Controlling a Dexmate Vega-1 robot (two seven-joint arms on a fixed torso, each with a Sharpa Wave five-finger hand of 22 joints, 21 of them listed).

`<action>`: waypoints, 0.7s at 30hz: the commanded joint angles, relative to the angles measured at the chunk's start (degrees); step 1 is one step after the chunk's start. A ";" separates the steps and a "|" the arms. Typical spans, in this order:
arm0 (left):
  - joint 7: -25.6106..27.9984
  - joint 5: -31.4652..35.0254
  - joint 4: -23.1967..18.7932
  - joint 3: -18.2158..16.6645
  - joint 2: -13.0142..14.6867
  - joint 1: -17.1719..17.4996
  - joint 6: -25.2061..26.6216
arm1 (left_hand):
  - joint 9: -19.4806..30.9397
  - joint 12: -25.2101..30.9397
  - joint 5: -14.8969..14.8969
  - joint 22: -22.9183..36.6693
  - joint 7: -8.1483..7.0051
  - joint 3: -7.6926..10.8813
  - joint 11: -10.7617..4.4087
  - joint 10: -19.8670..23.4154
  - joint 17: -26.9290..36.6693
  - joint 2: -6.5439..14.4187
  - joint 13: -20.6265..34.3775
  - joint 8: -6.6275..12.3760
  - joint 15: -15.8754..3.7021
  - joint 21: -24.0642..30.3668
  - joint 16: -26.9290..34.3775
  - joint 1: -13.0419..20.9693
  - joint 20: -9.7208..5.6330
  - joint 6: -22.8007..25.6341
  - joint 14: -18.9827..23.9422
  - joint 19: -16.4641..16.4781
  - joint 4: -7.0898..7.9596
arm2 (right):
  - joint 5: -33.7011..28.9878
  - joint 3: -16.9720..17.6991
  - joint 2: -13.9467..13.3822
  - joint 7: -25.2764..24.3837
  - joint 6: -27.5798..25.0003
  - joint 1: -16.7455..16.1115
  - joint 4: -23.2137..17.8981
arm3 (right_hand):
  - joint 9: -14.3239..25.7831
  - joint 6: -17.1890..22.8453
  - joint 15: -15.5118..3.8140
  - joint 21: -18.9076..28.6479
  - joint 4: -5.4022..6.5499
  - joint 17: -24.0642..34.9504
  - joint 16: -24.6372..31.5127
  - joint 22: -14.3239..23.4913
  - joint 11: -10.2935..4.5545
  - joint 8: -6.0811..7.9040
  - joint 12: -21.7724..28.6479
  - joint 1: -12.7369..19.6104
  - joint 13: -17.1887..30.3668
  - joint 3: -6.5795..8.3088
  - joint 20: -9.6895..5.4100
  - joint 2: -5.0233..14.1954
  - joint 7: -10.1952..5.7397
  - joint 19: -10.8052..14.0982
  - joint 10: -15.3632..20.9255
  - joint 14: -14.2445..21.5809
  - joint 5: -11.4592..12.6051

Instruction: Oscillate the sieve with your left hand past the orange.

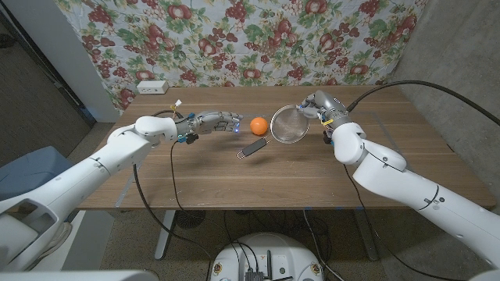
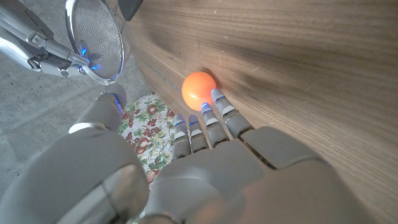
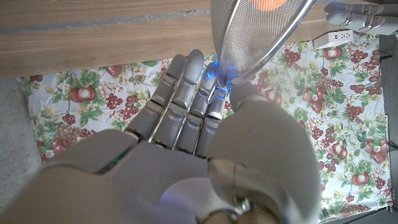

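The orange [image 1: 258, 125] sits mid-table, and also shows in the left wrist view [image 2: 199, 89]. My left hand [image 1: 212, 122] reaches toward it from the left with fingers stretched out, holding nothing; its fingertips [image 2: 217, 96] are at the orange's side. The metal sieve [image 1: 291, 125] stands tilted just right of the orange, its black handle [image 1: 251, 150] pointing left and somewhat toward the front. My right hand [image 1: 319, 105] pinches the sieve's far rim [image 3: 225, 79] between thumb and fingers. Through the mesh [image 3: 261, 31] the orange shows faintly.
A white power strip [image 1: 152, 87] lies at the wooden table's [image 1: 234, 179] back left corner. A floral cloth [image 1: 250, 39] hangs behind the table. A black cable [image 1: 173, 168] trails from my left arm over the table's front edge.
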 commanded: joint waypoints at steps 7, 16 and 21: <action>-2.44 0.85 0.31 1.16 -0.16 -1.57 0.78 | 0.33 0.60 1.63 0.15 -0.89 -2.16 -0.61 3.24 0.12 -1.41 0.12 0.35 -3.04 0.01 -0.22 2.36 -0.22 4.11 2.20 0.84 0.69 | -1.75 -0.92 1.78 1.63 1.44 2.34 2.93 | 0.87 0.41 -4.18 0.94 0.08 0.69 -0.36 -0.07 -1.78 0.42 -0.19 0.39 0.36 0.59 -0.85 0.09 0.00 -0.40 2.49 0.76 0.20; -5.64 0.56 2.49 2.31 -1.17 -3.58 1.20 | 0.33 0.43 2.02 0.16 -0.76 -3.96 -0.51 3.77 0.15 -2.63 0.12 -0.03 -2.94 0.11 -0.26 1.84 -0.15 4.83 2.92 1.78 1.03 | -2.36 -1.52 3.01 2.26 2.05 3.56 4.80 | 0.86 0.53 -4.15 1.48 0.07 1.11 -0.65 -0.19 -1.75 0.48 -0.28 0.33 0.47 0.62 -0.83 -0.01 0.12 -0.55 2.60 0.94 0.22; -6.81 0.75 3.42 2.96 -1.79 -4.37 1.11 | 0.33 0.25 2.50 0.14 -0.33 -5.21 -0.27 4.08 0.16 -2.83 0.13 -0.48 -2.78 0.43 -0.28 1.88 1.33 5.03 3.58 3.33 1.13 | -2.49 -1.35 3.56 2.08 2.60 3.69 5.38 | 0.75 0.53 -4.16 1.82 0.04 1.38 -0.84 -0.28 -1.60 0.42 -0.44 0.33 0.42 0.68 -0.79 -0.03 0.16 -0.71 2.64 1.08 0.24</action>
